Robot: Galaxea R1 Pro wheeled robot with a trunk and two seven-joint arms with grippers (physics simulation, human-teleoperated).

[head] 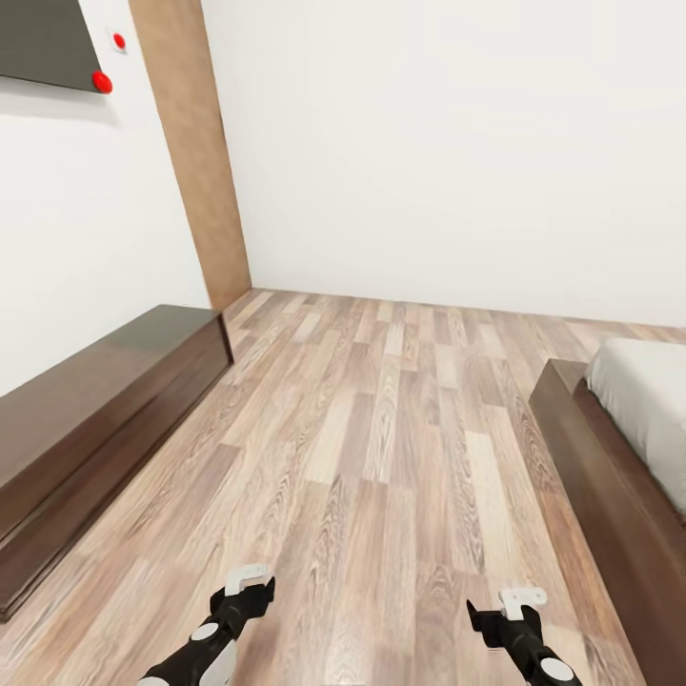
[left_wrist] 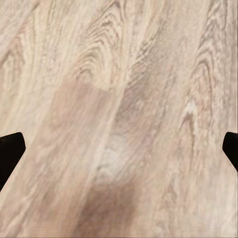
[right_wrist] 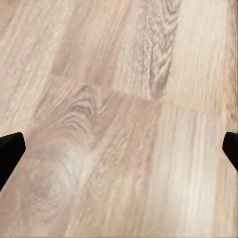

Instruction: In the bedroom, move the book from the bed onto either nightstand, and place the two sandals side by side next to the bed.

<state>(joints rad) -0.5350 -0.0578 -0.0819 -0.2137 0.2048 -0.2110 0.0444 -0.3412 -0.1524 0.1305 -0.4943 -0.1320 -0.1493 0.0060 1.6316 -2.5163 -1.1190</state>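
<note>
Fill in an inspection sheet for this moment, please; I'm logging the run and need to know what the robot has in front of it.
Surface: wood plank floor, bare between the furniture.
Job's things: bed at the right, dark frame with grey mattress; book, sandals and nightstand nothing seen.
Clutter: nothing seen.
Grippers: left gripper and right gripper low over the floor, both open and holding nothing; wrist views show floor between spread fingertips.
Cables: nothing seen.
Surroundings: long dark brown wall cabinet at the left, white walls, brown wood wall panel, dark panel with two red dots high on the left wall.
</note>
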